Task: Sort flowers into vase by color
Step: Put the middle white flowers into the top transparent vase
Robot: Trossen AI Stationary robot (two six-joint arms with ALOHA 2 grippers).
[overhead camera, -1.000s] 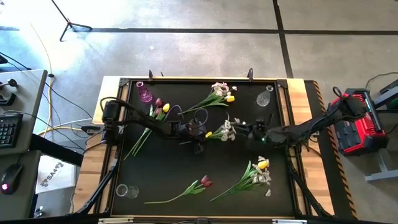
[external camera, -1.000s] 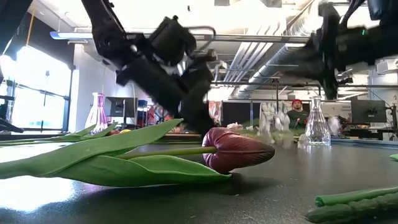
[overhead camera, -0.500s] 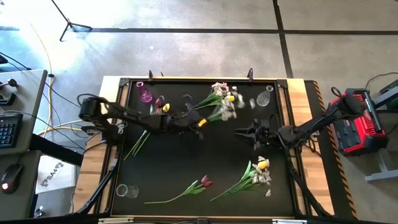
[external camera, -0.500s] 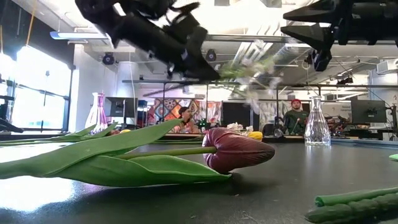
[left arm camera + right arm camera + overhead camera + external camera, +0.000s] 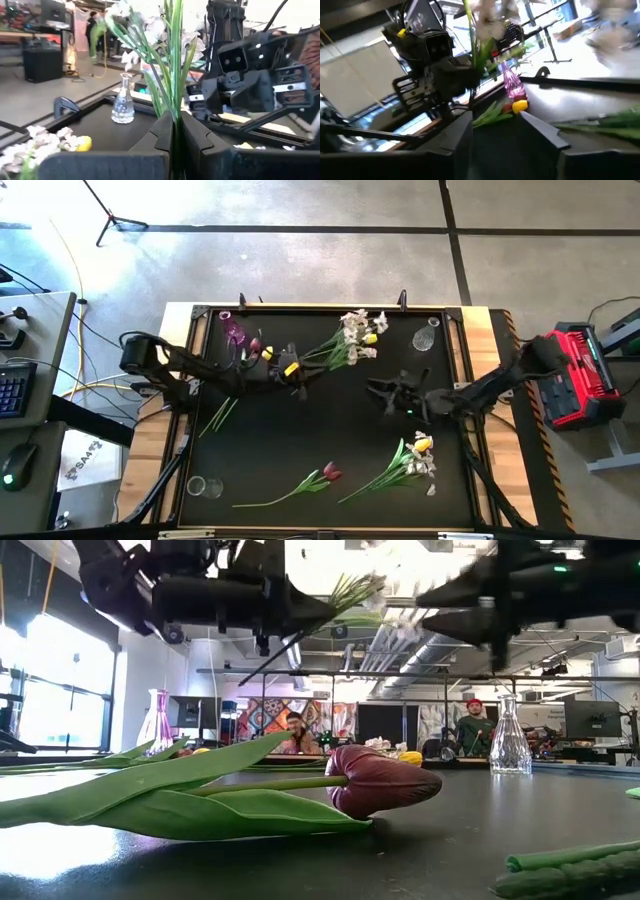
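Two arms are working over the black tabletop (image 5: 330, 430). The left gripper (image 5: 300, 372) is clamping the green stems of a pale blossom spray (image 5: 352, 345), holding it in the air near the far edge, its fingers (image 5: 160, 137) pressed tight on the stalks. The right gripper (image 5: 378, 392) is hovering mid-table with its jaws spread apart, gripping nothing. A mixed bunch (image 5: 410, 462) is lying near the right edge, and a dark red tulip (image 5: 325, 473) is lying toward the near edge.
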